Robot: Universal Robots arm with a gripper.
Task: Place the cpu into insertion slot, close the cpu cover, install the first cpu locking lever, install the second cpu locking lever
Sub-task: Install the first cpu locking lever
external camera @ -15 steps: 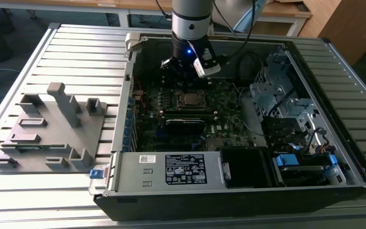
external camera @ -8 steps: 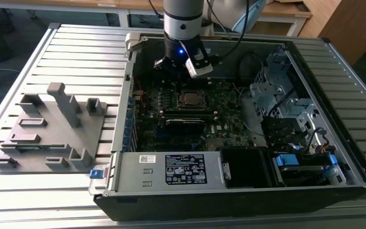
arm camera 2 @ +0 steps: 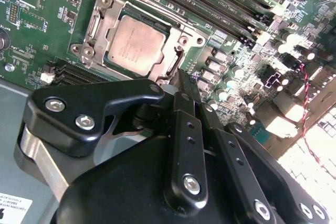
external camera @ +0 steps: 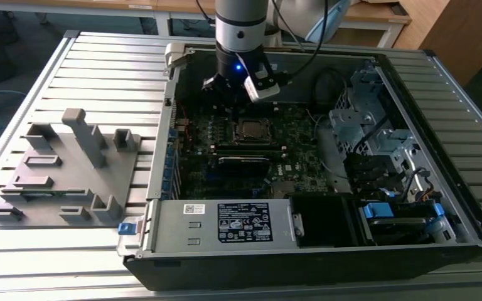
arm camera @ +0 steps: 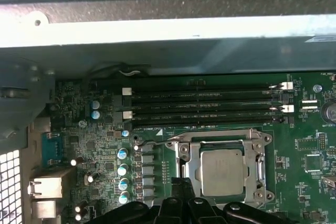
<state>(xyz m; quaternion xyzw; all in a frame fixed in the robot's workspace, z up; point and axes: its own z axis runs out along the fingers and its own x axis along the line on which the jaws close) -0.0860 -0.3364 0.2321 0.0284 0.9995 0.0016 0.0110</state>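
The cpu, a flat silver square, lies in the insertion slot on the green motherboard. The cpu cover lies flat around it, and the chip shows through its window. A thin wire lever runs along one side of the socket, its hooked end sticking out past the corner. My gripper hangs shut and holds nothing, its tips close above the socket's edge. In the exterior view, the gripper is just behind the socket.
The motherboard sits inside an open computer case. Long black memory slots run beside the socket, and capacitors stand near it. A grey box with a white label closes the near side. A grey fixture lies at the exterior view's left.
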